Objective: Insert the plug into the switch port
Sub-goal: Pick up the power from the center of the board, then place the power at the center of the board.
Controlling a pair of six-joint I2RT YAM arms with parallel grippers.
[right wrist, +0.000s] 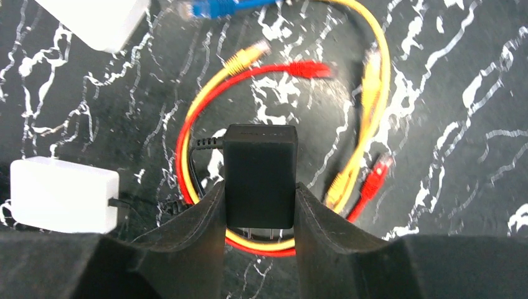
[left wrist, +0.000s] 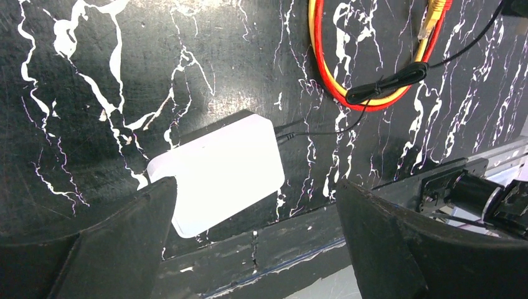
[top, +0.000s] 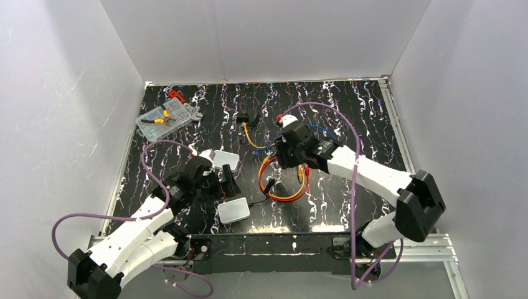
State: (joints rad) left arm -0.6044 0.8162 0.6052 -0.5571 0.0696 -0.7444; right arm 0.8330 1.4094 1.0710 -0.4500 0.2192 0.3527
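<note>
While the left claw [left wrist: 255, 193] is held spread to its widest with nothing between its fingers, the right claw [right wrist: 260, 187] is closed about halfway on a black adapter block [right wrist: 260, 159], which is clamped by its two side faces. The block is carried above the black marbled counter [top: 348, 118], over a loose coil formed by a yellow cable [right wrist: 381, 81] and a red cable [right wrist: 182, 146]. Its long axis is laid along the fingers, and its metal prongs are turned back toward the wrist. Within the coil a yellow plug [right wrist: 249, 53] and a red plug [right wrist: 308, 68] are seen lying flat on the counter, both untouched. The pale flat box [left wrist: 224, 165] is laid flat near the counter's near edge, just right of the left arm and directly under the open left claw, which hovers over it. In the top view its long axis is set roughly left to right, slightly tilted. One short end is turned toward the cable coil, and a thin black lead [left wrist: 287, 136] is met at that end. The switch port itself cannot be made out in any view. A smaller white box [top: 225, 159] is set farther back, apart from the flat one.
</note>
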